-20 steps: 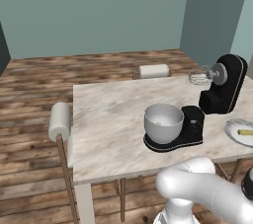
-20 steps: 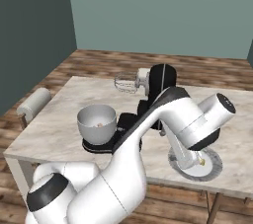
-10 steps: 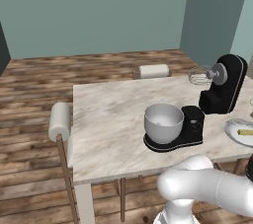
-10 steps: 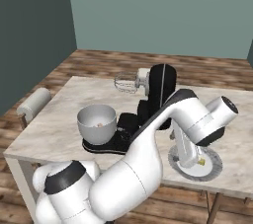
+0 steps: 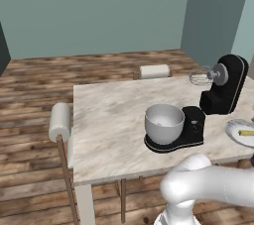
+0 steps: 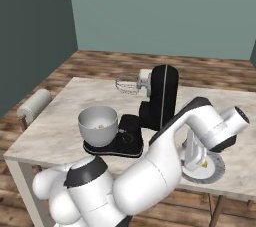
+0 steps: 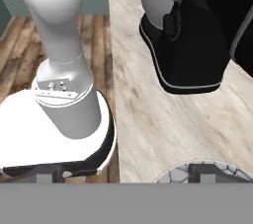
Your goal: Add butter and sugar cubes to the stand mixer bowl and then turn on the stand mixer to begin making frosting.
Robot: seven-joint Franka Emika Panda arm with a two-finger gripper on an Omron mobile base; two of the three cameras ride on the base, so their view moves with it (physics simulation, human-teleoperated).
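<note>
The black stand mixer (image 5: 225, 87) stands on the marble table with its head tilted up and its whisk (image 5: 200, 77) raised. The silver stand mixer bowl (image 5: 163, 122) sits on the mixer's flat base. The butter (image 5: 245, 132) lies on a shallow plate (image 5: 234, 135) at the table's right end. In the right base view my hand hangs low over that plate (image 6: 212, 173), right of the mixer (image 6: 162, 96) and bowl (image 6: 98, 125). My gripper (image 7: 128, 171) is open, with nothing between its fingertips (image 7: 210, 169) and the plate's rim (image 7: 175, 172) just below. The sugar cubes show as a small lump in the bowl.
Two chairs with white rolled backs stand at the table, one at the left side (image 5: 60, 120) and one at the far side (image 5: 154, 71). Bare marble (image 5: 109, 115) stretches left of the bowl. The table's near edge (image 7: 114, 119) runs beside my own base.
My forearm and wrist have swung further right, over the plate, and the hand has sunk closer to it. The jaws stayed wide. Nothing on the table moved.
</note>
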